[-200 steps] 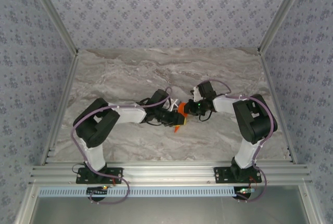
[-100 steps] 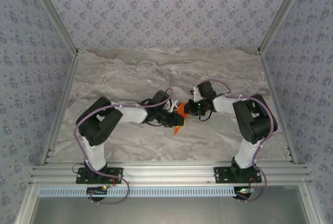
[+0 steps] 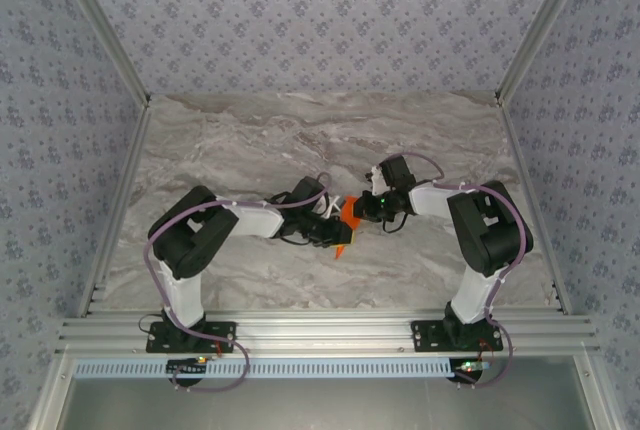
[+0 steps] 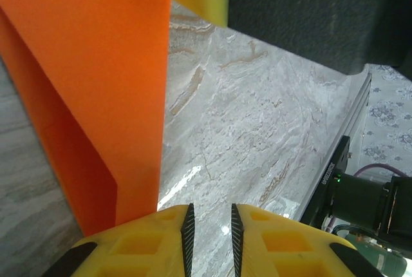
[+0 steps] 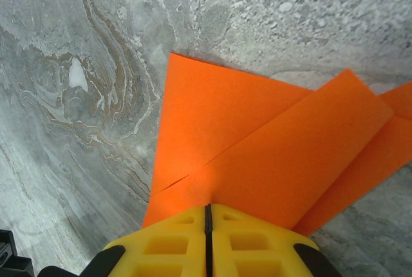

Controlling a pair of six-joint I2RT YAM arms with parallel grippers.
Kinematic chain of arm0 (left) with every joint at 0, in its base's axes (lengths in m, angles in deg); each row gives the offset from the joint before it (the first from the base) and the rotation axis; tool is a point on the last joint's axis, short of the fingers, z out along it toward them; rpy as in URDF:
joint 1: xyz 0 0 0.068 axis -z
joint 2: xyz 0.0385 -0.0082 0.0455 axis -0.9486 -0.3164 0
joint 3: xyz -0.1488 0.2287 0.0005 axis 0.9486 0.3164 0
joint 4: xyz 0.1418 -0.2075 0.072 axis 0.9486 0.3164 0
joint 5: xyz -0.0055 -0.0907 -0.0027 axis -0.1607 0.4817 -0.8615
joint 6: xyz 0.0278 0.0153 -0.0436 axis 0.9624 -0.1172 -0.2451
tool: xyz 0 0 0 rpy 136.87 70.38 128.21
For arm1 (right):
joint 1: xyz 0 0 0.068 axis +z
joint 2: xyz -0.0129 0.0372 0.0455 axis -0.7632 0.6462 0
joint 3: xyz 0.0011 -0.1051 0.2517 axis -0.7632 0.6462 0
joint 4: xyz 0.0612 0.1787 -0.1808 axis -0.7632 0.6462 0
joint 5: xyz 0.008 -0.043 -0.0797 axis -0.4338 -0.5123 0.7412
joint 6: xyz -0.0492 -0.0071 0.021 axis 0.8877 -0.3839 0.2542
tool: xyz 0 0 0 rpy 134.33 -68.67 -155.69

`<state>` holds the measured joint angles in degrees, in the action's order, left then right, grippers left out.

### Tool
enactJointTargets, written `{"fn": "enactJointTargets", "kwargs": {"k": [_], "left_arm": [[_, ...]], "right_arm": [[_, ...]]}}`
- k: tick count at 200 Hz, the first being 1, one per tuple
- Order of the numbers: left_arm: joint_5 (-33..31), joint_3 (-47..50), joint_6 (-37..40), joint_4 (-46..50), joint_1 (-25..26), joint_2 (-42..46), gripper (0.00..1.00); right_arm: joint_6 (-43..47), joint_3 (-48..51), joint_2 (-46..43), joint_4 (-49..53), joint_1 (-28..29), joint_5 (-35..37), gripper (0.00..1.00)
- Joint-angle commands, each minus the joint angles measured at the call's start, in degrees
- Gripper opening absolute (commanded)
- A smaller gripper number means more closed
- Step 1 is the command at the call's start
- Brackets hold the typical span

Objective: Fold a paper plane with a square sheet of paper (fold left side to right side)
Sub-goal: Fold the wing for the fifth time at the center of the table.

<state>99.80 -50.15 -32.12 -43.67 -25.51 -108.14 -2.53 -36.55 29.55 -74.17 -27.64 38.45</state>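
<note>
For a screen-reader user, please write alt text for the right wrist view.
Folded orange paper lies in overlapping layers on a grey marbled table, its near edge passing under the right gripper. The gripper's yellow jaws are shut together at the bottom centre.

- Watching remotely here: the left arm (image 3: 215, 240) and right arm (image 3: 470, 230) look like twins, with chunky black joint housings and white shells between them.
- Each one stands on a flat black base plate on the aluminium rail (image 3: 320, 332), and there are tiny lit LEDs just below that rail.
- A pale purple cable loops along each arm up from the rail, with thinner black wiring farther from it.
- The left gripper (image 4: 209, 225) and right gripper (image 5: 207, 225) have bright yellow fingers with square moulded pockets, and black strips line the inner edges.
</note>
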Motion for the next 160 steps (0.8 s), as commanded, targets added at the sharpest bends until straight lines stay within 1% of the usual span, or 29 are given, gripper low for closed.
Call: {"fn": "enactJointTargets", "kwargs": {"k": [1, 65, 93, 124, 160], "left_arm": [[-0.76, 0.98, -0.5, 0.31, -0.04, -1.83, 0.24], [-1.28, 1.84, -1.74, 0.74, 0.06, -2.74, 0.23], [-2.09, 2.86, -2.97, 1.4, 0.04, -2.84, 0.2], [-2.7, 4.62, -4.06, 0.95, 0.31, -2.93, 0.12], [-2.68, 4.92, -4.43, 0.06, 0.37, -3.72, 0.05]], "right_arm": [[1.49, 0.73, 2.22, 7.5, 0.06, 4.25, 0.08], [1.67, 0.15, 2.14, 7.83, 0.15, 4.14, 0.07], [1.5, 0.4, 1.65, 6.75, 0.05, 3.32, 0.07], [0.04, 2.55, -2.22, 1.14, -0.99, -0.33, 0.06], [-0.52, 4.79, -7.82, -2.45, -0.94, -2.81, 0.03]]}}
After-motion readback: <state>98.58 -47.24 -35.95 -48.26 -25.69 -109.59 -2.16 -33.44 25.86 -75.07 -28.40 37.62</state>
